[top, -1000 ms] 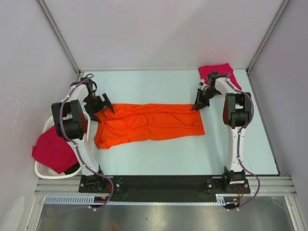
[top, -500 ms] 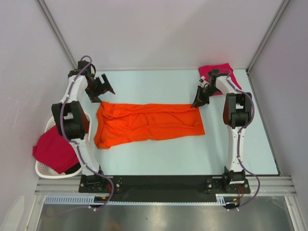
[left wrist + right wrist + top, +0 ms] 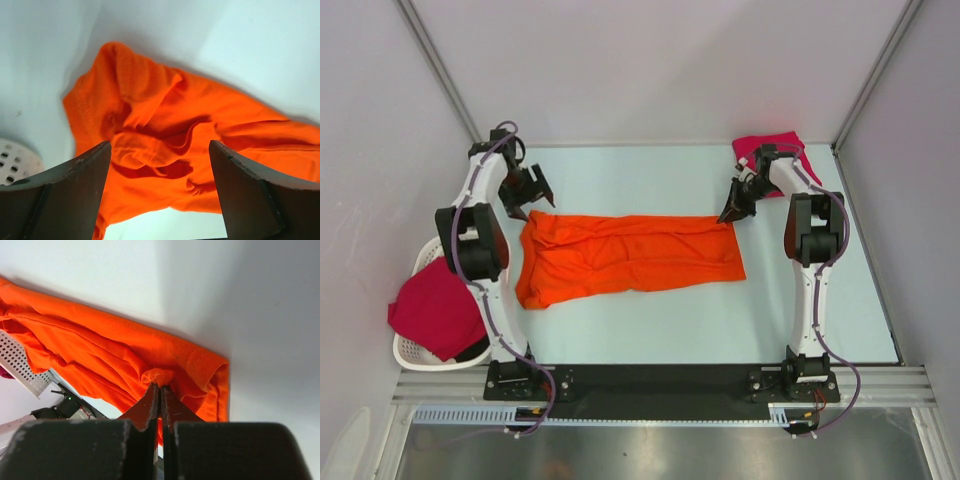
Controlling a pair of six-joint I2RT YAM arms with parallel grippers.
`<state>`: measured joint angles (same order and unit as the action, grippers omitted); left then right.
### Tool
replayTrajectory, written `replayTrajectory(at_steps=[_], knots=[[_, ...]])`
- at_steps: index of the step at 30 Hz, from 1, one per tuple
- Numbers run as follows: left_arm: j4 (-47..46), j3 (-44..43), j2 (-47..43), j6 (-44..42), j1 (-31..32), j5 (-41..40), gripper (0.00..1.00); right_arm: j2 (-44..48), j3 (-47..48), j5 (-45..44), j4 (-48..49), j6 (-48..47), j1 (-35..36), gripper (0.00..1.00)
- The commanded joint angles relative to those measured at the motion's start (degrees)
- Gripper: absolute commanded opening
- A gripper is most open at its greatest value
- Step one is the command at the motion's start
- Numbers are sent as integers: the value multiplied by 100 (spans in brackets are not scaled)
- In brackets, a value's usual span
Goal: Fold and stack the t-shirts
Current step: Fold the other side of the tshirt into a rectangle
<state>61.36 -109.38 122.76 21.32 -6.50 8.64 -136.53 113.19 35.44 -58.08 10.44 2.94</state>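
Note:
The orange t-shirt (image 3: 630,255) lies spread in a long band across the middle of the table. My right gripper (image 3: 730,214) is shut on a pinch of cloth at its far right corner; the right wrist view shows the gripper (image 3: 160,385) nipping a small bunch of the orange t-shirt (image 3: 100,352). My left gripper (image 3: 533,200) hovers open just beyond the shirt's far left corner. In the left wrist view the gripper (image 3: 160,147) frames the crumpled orange t-shirt (image 3: 150,115) with nothing between the fingers (image 3: 75,195). One crimson t-shirt (image 3: 772,150) sits at the back right, another (image 3: 430,310) drapes over the basket.
A white slatted basket (image 3: 412,352) stands off the table's left edge beside the left arm's base; its rim (image 3: 12,160) shows in the left wrist view. Grey walls close in the back and both sides. The black rail with the arm bases (image 3: 660,382) runs along the near edge.
My left gripper has risen off the shirt's left end and moved toward the back left corner, its jaws narrowing slightly. The right gripper has kept its hold in place.

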Motion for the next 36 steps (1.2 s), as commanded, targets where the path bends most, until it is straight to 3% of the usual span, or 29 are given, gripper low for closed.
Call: replayTrajectory(at_steps=[1, 6, 9, 10, 13, 20, 23, 27, 29, 30, 31, 34, 36], knots=[[323, 338, -551, -181, -9, -477, 85, 144, 169, 174, -28, -42, -22, 1], [324, 514, -499, -251, -18, -302, 84, 56, 204, 279, -19, -24, -13, 1], [297, 497, -411, -242, -18, -214, 72, 74, 186, 279, -27, -15, -21, 1], [297, 479, -332, -242, -18, -197, 60, 56, 186, 288, -19, -24, -13, 1], [358, 436, -192, -260, -9, -205, 55, 56, 186, 297, -27, -33, -30, 1], [447, 470, -33, -313, -9, -346, 62, 65, 186, 323, -19, -33, -83, 1], [455, 532, -7, -339, 0, -434, 55, 65, 186, 323, -19, -33, -101, 1], [464, 541, 37, -392, 0, -460, 38, 65, 169, 341, -19, -33, -118, 1], [560, 497, 151, -471, 9, -539, 39, 56, 169, 341, -19, -24, -136, 1], [631, 479, 204, -471, 17, -548, 47, 56, 177, 349, -19, -33, -144, 1], [623, 523, 196, -488, 26, -583, 49, 56, 186, 341, -19, -33, -145, 1], [640, 558, 143, -532, 52, -680, 49, 56, 213, 367, -27, -24, -162, 1], [622, 567, 143, -559, 53, -697, 40, 56, 213, 384, -10, -33, -162, 1]])
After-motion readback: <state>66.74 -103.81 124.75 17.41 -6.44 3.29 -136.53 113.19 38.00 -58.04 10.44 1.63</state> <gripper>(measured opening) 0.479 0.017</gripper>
